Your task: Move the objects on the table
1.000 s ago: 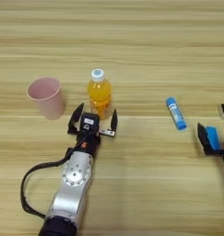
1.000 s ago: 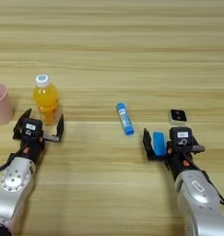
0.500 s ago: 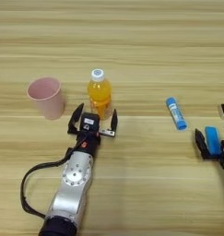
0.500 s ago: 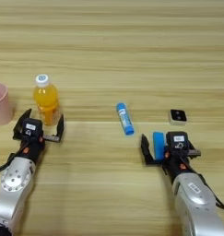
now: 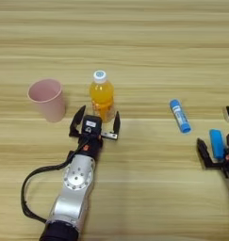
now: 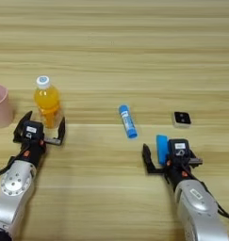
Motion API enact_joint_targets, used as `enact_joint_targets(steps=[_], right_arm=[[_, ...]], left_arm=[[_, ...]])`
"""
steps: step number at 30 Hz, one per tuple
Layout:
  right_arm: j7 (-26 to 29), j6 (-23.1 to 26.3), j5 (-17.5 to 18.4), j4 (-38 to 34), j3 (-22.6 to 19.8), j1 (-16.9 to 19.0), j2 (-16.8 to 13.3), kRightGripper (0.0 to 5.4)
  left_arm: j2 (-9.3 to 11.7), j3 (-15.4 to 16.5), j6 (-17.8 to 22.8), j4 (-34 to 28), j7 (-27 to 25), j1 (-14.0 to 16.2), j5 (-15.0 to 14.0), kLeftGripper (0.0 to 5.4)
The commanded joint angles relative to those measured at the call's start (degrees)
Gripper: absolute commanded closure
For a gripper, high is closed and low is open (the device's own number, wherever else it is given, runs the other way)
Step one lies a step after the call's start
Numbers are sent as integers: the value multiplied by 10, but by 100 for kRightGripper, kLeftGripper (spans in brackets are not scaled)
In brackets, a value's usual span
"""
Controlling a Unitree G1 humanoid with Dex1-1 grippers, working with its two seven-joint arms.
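Lowered since a second ago, right gripper point(image 6: 170, 157) with fingers spread around the blue bar point(image 6: 161, 148), probably stiff and light, best pinched across its flat sides; left gripper point(image 5: 95, 126) spread wide just before the juice bottle point(image 5: 101, 95).

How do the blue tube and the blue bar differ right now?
The tube lies free on the table, with no gripper around it; the bar sits between the open fingers of the right gripper. The tube is round with a white label and lies slightly slanted; the bar is flat, plain blue and points almost straight away from the robot. Both are blue and elongated.
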Motion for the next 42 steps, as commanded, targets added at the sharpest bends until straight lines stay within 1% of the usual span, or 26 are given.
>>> enact_joint_targets(steps=[1,14,21,22,24,25,35,37,39,42], right_arm=[[0,18,-7,11,7,-1,-2,24],[1,21,-8,15,12,1,-5,143],[2,20,-7,16,14,0,-5,220],[2,20,-7,16,14,0,-5,239],[2,20,-7,16,14,1,-5,249],[2,19,-7,16,15,1,-5,266],[3,20,-6,16,15,0,-5,361],[4,19,-6,17,16,0,-5,388],[5,18,-6,16,16,-1,-5,400],[7,14,-4,13,17,-1,-4,400]], left_arm=[[-2,-2,7,-5,3,-2,4,0],[-2,-2,7,-6,3,-1,4,0],[-1,-2,7,-5,3,-2,4,0],[-1,-2,7,-5,3,-2,4,0],[-1,-2,7,-5,3,-2,4,0],[-1,-2,7,-5,3,-2,4,0],[-2,-2,8,-6,3,-2,4,0],[-2,-2,8,-5,3,-2,4,0],[-2,-2,8,-5,4,-3,4,0],[-2,-2,8,-5,4,-3,5,0]])
